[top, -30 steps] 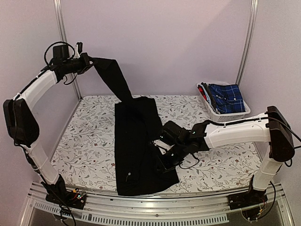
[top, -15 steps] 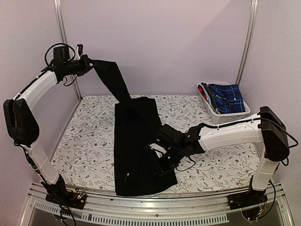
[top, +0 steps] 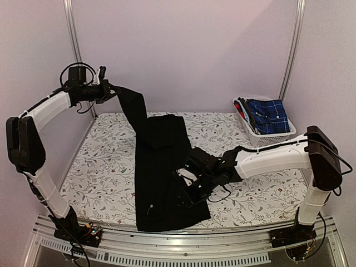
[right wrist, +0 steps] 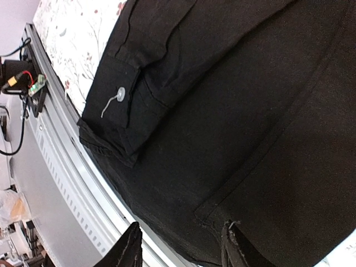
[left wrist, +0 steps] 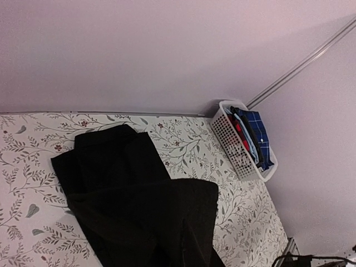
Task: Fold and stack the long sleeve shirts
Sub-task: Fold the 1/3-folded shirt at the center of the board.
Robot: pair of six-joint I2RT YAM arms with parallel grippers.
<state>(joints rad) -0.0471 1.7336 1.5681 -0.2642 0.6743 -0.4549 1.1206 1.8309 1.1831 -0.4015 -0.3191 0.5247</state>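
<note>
A black long sleeve shirt (top: 164, 167) lies as a long strip down the middle of the flowered table (top: 105, 167). One sleeve (top: 133, 108) rises from it to my left gripper (top: 109, 90), which is shut on the sleeve's end, high at the back left. In the left wrist view black cloth (left wrist: 167, 222) hangs over the fingers and hides them. My right gripper (top: 186, 192) hovers low over the shirt's near right part. Its fingers (right wrist: 129, 247) stand open above the cloth (right wrist: 233, 100), holding nothing. A buttoned cuff (right wrist: 120, 94) lies folded near the hem.
A white slotted basket (top: 267, 135) at the back right holds a blue plaid garment (top: 268, 115) and other clothes; it also shows as the basket (left wrist: 233, 147) in the left wrist view. A metal rail (top: 183, 247) runs along the table's near edge, just beyond the hem.
My right gripper has opened and let go of the shirt after shifting slightly left. My left gripper has carried the sleeve a little right and lower.
</note>
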